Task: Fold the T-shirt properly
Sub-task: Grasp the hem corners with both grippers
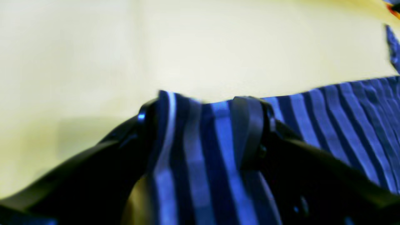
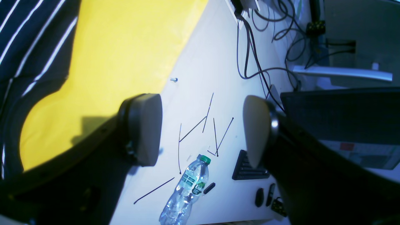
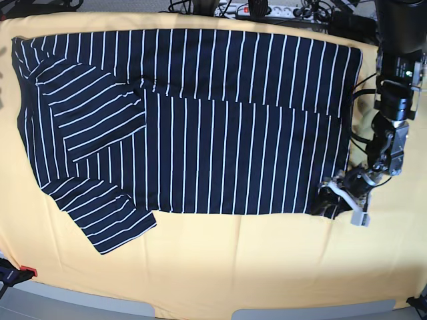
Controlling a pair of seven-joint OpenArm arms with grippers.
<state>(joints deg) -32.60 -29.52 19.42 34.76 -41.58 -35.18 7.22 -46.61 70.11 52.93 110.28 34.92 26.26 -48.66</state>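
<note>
The T-shirt (image 3: 200, 120) lies spread across the upper part of the yellow bench (image 3: 233, 267), one long edge apparently turned in, most folds remaining. The left hand (image 3: 331, 200) pinches its lower-right hem corner. The right hand (image 2: 203, 128) hangs wide, holding nothing.

The right pincer (image 2: 201, 129) hangs with its 2 pads wide apart and nothing between them. Beneath it on the white table (image 2: 215, 62) lie a clear plastic bottle (image 2: 184, 190), loose black cable ties (image 2: 200, 123) and a keyboard (image 2: 247, 170). The striped T-shirt (image 2: 28, 40) lies on yellow cloth (image 2: 115, 53) at upper left.
</note>
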